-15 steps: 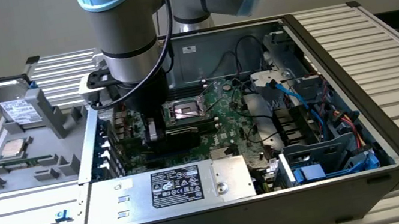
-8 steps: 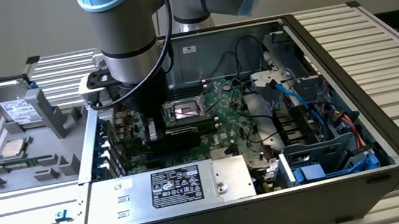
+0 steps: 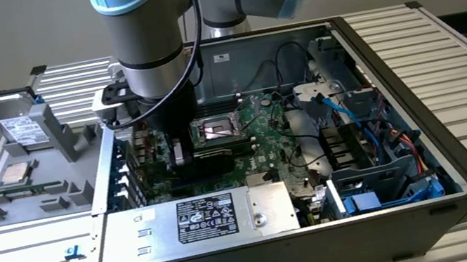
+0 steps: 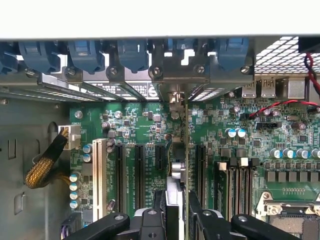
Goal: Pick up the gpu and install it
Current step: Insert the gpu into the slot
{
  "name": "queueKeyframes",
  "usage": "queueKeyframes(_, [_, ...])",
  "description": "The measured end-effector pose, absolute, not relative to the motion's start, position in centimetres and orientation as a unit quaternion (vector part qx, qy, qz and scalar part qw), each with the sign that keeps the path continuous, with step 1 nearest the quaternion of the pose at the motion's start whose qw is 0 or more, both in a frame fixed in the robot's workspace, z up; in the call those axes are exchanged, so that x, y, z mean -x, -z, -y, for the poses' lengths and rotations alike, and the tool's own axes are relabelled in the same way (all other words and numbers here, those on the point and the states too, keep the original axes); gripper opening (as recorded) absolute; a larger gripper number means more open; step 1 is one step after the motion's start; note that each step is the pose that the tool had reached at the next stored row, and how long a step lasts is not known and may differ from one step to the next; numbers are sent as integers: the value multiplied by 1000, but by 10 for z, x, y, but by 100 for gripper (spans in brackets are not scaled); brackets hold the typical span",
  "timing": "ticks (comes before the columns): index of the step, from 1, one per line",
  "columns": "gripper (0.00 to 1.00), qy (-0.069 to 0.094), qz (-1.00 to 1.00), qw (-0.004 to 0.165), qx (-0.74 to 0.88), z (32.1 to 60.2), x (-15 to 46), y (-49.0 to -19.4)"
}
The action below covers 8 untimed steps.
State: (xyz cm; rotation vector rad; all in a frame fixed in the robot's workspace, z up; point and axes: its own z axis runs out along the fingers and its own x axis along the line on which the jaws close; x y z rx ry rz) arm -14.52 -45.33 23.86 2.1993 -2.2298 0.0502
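The gpu (image 3: 211,157) stands on edge over the green motherboard (image 3: 266,154) inside the open computer case, its black side facing the exterior camera. My gripper (image 3: 183,155) reaches straight down into the case and is shut on the card's upper edge. In the wrist view the gpu (image 4: 179,172) shows edge-on between my black fingers (image 4: 159,212), in line with an expansion slot. Its silver end bracket (image 4: 181,75) sits against the case's rear slot opening. I cannot tell whether the card is fully down in the slot.
Empty black expansion slots (image 4: 120,170) and a white slot (image 4: 97,172) lie beside the card. Blue slot latches (image 4: 85,52) line the rear wall. A hard drive (image 3: 24,127) and a chip (image 3: 15,174) rest on the grey fixture outside. The power supply (image 3: 219,215) and cable-filled drive cage (image 3: 382,170) crowd the case.
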Motion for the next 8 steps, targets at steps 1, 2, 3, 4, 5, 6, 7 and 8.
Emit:
queueKeyframes(1, [29,-16,712,5,-702,453,145,-239])
queueKeyframes(2, [29,-16,712,5,-702,453,145,-238])
queueKeyframes(3, [29,-16,712,5,-702,453,145,-238])
queueKeyframes(4, [29,-16,712,5,-702,453,145,-238])
queueKeyframes(5, [29,-16,712,5,-702,453,145,-238])
queueKeyframes(6, [29,-16,712,5,-702,453,145,-238])
queueKeyframes(7, [29,-16,712,5,-702,453,145,-238])
queueKeyframes(8, [29,-16,712,5,-702,453,145,-237])
